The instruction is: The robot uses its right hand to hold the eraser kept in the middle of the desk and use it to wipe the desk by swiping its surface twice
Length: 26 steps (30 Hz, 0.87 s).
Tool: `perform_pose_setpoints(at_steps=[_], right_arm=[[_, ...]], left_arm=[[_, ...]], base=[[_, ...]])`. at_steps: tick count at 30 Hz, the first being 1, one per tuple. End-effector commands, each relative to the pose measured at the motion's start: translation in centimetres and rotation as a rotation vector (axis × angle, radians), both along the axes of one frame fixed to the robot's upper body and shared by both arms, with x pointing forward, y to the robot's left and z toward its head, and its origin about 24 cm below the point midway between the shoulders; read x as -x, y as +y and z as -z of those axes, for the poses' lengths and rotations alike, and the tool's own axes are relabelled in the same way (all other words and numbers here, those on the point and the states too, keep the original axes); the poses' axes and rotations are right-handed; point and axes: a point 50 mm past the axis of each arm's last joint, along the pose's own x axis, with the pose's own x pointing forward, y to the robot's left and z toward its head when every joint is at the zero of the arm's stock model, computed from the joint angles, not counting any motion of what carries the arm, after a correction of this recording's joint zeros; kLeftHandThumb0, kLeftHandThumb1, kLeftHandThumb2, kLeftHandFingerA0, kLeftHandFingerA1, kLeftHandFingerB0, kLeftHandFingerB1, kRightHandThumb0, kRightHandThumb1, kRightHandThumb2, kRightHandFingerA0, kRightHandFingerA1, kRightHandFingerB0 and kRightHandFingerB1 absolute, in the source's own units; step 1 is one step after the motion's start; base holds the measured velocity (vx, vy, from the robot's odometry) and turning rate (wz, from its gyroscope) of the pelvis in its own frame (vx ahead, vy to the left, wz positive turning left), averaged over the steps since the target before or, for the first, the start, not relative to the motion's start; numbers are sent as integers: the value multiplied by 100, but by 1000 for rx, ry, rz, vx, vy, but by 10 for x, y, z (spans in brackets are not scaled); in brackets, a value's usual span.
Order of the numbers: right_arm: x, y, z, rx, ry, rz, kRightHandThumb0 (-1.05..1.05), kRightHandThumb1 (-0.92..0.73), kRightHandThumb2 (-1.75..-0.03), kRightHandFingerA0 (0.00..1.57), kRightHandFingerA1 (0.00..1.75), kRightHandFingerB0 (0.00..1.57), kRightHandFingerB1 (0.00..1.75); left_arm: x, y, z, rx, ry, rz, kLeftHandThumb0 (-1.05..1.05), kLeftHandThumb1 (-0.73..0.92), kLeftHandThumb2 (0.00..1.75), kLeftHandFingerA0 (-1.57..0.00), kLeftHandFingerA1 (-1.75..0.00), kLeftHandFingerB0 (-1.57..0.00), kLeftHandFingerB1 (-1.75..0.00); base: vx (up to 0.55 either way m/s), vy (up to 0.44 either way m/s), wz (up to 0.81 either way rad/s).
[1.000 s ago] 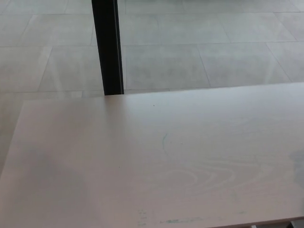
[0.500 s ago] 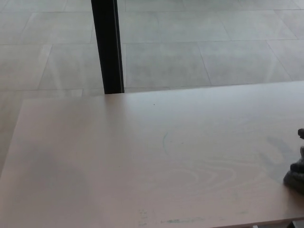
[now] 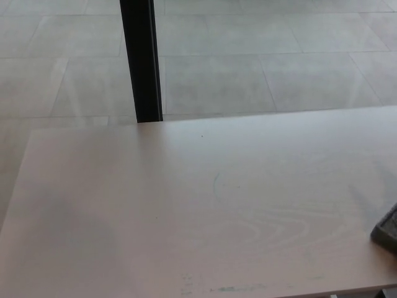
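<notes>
One dark grey flat-edged object [image 3: 387, 231] — perhaps the eraser — we see at the right edge of the pale wooden tabletop [image 3: 186, 205] | neither robot hand visible — grip unknown.

Nothing readable here tbh, just faint greenish pen smudges [image 3: 236, 288] near the front edge of the pale wood-grain desk [image 3: 186, 205], too blurry to make out.
</notes>
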Motion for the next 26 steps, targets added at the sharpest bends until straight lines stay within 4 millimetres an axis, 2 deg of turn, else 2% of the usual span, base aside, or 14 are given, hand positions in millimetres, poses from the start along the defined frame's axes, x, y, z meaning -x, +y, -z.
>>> perform_pose_setpoints(at_steps=[1, 2, 4, 6, 8, 9, 11, 15, 18, 21, 22, 23, 24, 26], right_arm=[[14, -17, -26, -49, -68, 12, -81, -56, -92, 30, 49, 11, 40], [36, -46, -47, -83, -176, 112, -73, -74, -63, 45, 42, 26, 30], [48, -57, -54, -82, -204, 121, -70, -76, -63, 43, 45, 26, 30], [84, -97, -63, -147, -300, 335, -71, -71, -62, 75, 50, 47, 42], [98, -111, -61, -150, -322, 421, -75, -67, -61, 86, 49, 54, 43], [121, -131, -56, -106, -334, 587, -78, -67, -62, 100, 55, 58, 53], [148, -147, -42, -91, -313, 781, -81, -68, -61, 100, 66, 51, 62], [171, -158, -15, -175, -295, 952, -81, -70, -61, 90, 80, 33, 73], [198, -157, 28, -254, -251, 1147, -74, -73, -62, 85, 98, 38, 86], [212, -154, 50, -266, -192, 1218, -74, -74, -63, 85, 107, 38, 92], [218, -150, 67, -318, -150, 1258, -64, -60, -109, 86, 103, 54, 84], [219, -150, 69, -323, -146, 1264, -64, -60, -109, 86, 103, 54, 84], [225, -143, 86, -366, -73, 1264, -69, -76, -63, 73, 122, 38, 95], [227, -140, 92, -374, -42, 1265, -67, -76, -62, 70, 119, 37, 95]], left_arm=[[0, 8, -7, -36, -5, 10, -52, 51, 92, -80, -81, -63, -69], [0, 9, -8, -47, -6, 6, -52, 51, 91, -80, -82, -63, -70], [1, 9, -8, -43, -8, -6, -52, 51, 91, -81, -83, -64, -70], [1, 10, -8, -31, -12, -17, -51, 50, 91, -79, -83, -63, -70], [1, 10, -8, -26, -21, -28, -51, 50, 91, -79, -83, -62, -70], [0, 10, -9, -37, -9, -13, -51, 51, 92, -80, -82, -61, -68], [0, 10, -9, -38, -3, -5, -53, 52, 92, -81, -82, -64, -69], [-7, 10, -10, -10, -41, -18, -51, 52, 92, -78, -82, -60, -68], [-8, 7, -8, -13, -54, -61, -55, 49, 88, -81, -83, -64, -70], [-3, 4, -4, -3, -36, -56, -53, 50, 90, -81, -83, -61, -69], [-1, 4, -3, 8, -40, -50, -51, 50, 92, -77, -82, -57, -68], [-1, 4, -3, 9, -41, -49, -51, 50, 92, -77, -82, -57, -68], [3, 3, -2, -1, -26, -49, -52, 50, 91, -80, -83, -64, -71], [4, 3, -1, -1, -22, -48, -54, 50, 91, -80, -83, -65, -71]], base=[[0, 0, 0], [0, 0, 0], [0, 0, 0], [0, 0, 0], [0, 0, 0], [0, 0, 0], [0, 0, 0], [0, 0, 0], [0, 0, 0], [0, 0, 0], [0, 0, 0], [0, 0, 0], [0, 0, 0], [0, 0, 0]])
